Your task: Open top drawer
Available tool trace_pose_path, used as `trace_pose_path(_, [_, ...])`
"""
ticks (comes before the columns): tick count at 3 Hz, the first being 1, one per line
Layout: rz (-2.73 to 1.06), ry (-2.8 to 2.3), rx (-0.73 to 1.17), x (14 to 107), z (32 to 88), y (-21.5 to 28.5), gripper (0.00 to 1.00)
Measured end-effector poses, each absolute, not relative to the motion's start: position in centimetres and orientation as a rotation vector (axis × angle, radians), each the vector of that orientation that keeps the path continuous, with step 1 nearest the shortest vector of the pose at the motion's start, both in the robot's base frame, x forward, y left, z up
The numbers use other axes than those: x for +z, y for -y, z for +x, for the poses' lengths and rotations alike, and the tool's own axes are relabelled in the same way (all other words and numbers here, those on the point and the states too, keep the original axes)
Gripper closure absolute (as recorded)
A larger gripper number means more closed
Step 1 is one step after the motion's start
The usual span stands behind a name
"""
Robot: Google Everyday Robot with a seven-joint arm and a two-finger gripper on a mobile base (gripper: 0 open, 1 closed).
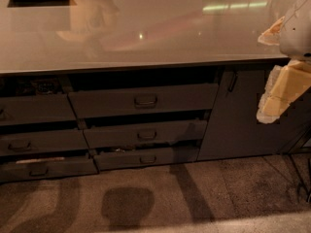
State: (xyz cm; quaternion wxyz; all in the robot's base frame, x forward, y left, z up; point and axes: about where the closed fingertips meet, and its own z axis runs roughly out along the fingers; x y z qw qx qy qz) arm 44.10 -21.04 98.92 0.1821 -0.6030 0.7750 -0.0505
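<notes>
**1. Pincer**
- Pos.: the pincer point(278, 97) is at the far R edge of my view. It sits above desk level, in front of the R part of the cabinet door point(238, 120).
- Build: pale yellowish blocky parts hang under a white rounded arm housing point(297, 28).
- State: it is released.
- Rel. to target: it is well apart from the top drawer.

**2. Top drawer**
- Pos.: the top drawer point(112, 103) is in the centre column, directly under the desk edge. It is the uppermost and widest of three stacked fronts.
- Front: flat and dark grey, w/ a small loop handle point(146, 100) at its centre.
- A dark gap runs btwn the front's top edge and the desk edge. I cannot tell how far out the drawer stands.

**3. Adjacent items**
- Below it are the middle drawer point(116, 136) and the bottom drawer point(121, 160). Each is narrower, w/ a like handle, and dark gaps separate them.
- The L column has more drawer fronts point(34, 109). A pale strip point(39, 160) lies along the top of the lowest one.
- The cabinet door is just R of the top drawer. It has a vertical handle point(232, 83) near its upper L corner.

**4. Surroundings**
- The desk point(146, 33) has a glossy pale top that reflects the lights.
- The floor point(228, 188) is speckled, w/ dark shadows across it.
</notes>
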Motion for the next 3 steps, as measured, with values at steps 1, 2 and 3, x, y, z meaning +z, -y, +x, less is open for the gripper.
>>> trace_pose_path(1, [-1.703, -2.187, -0.143, 98.9, 44.1, 21.0, 0.0])
trace_pose_path(2, [-1.861, -2.089, -0.221, 98.9, 45.8, 15.1, 0.0])
trace_pose_path(3, [-1.861, -2.088, -0.221, 98.9, 45.8, 15.1, 0.0])
